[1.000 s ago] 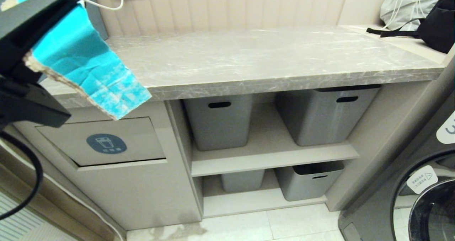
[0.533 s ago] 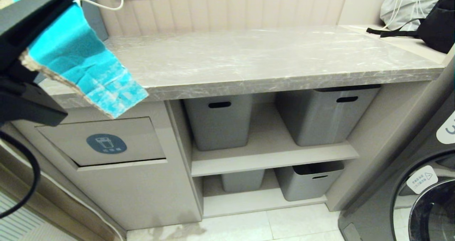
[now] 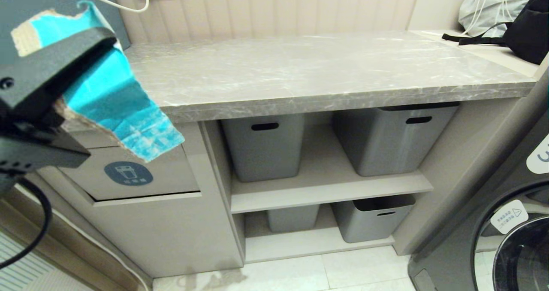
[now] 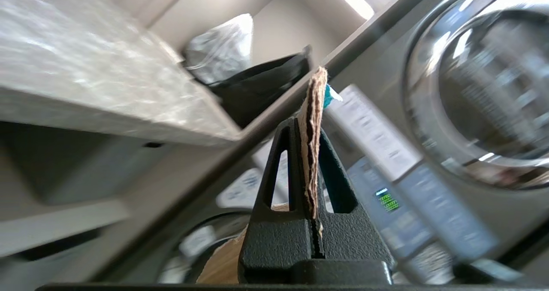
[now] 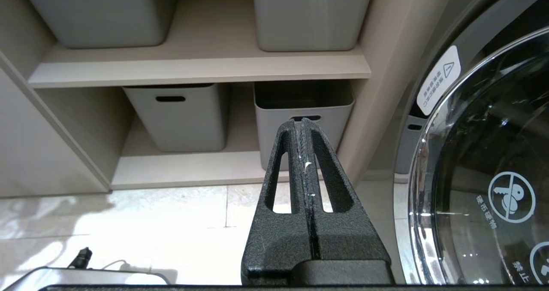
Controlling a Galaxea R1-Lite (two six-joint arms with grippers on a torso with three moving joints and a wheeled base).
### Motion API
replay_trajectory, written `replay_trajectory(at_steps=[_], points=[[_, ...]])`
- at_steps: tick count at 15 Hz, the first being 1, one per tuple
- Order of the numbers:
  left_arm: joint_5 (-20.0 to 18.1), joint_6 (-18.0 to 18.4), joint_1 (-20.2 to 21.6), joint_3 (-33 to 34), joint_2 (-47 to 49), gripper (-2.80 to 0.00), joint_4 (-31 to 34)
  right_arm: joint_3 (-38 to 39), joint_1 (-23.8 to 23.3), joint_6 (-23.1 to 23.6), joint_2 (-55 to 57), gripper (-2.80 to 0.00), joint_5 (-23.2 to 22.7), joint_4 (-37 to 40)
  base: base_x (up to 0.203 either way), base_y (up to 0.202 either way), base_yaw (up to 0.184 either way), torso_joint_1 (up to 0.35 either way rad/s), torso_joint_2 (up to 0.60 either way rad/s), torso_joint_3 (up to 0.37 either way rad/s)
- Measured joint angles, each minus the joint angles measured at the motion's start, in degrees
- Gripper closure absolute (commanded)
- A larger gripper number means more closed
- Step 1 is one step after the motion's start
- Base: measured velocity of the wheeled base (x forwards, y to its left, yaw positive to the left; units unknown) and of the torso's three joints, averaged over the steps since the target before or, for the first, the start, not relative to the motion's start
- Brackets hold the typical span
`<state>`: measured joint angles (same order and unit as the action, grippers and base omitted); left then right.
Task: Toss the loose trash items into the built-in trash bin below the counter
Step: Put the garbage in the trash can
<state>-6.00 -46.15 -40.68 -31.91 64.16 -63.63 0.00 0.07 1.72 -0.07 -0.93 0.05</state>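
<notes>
My left gripper (image 3: 81, 98) hangs at the left, in front of the counter (image 3: 326, 72), shut on a torn cardboard scrap with a turquoise face (image 3: 120, 110). The scrap's lower tip overlaps the top of the beige tilting flap (image 3: 171, 179), just above its round blue bin sticker (image 3: 128, 173). In the left wrist view the scrap's corrugated brown edge (image 4: 312, 123) stands clamped in the left gripper (image 4: 309, 130). No other scrap is in view. My right gripper (image 5: 302, 121) is parked low near the floor, shut and empty.
Grey plastic bins with slot handles (image 3: 263, 147) (image 3: 392, 138) (image 3: 373, 218) fill the open shelves right of the flap. A washing machine door (image 3: 514, 239) stands at the far right. A black bag (image 3: 525, 29) lies at the counter's far right end.
My left gripper has come down and slightly right with the turquoise scrap. The scrap's tip now covers the flap's top edge. The right arm has also moved slightly.
</notes>
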Motion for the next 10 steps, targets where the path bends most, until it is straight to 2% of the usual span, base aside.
replay_trajectory(at_steps=[4, 10], points=[[-0.6, 11.0, 0.0, 7.2, -2.1, 0.0, 0.9, 0.0, 0.0, 0.0, 0.0, 0.0, 0.0, 0.0, 0.0, 0.0, 0.0, 0.0, 0.0, 0.0], [-1.4, 19.1, 1.5, 17.7, -8.7, 0.0, 9.0, 0.0, 0.0, 0.0, 0.0, 0.0, 0.0, 0.0, 0.0, 0.0, 0.0, 0.0, 0.0, 0.0]])
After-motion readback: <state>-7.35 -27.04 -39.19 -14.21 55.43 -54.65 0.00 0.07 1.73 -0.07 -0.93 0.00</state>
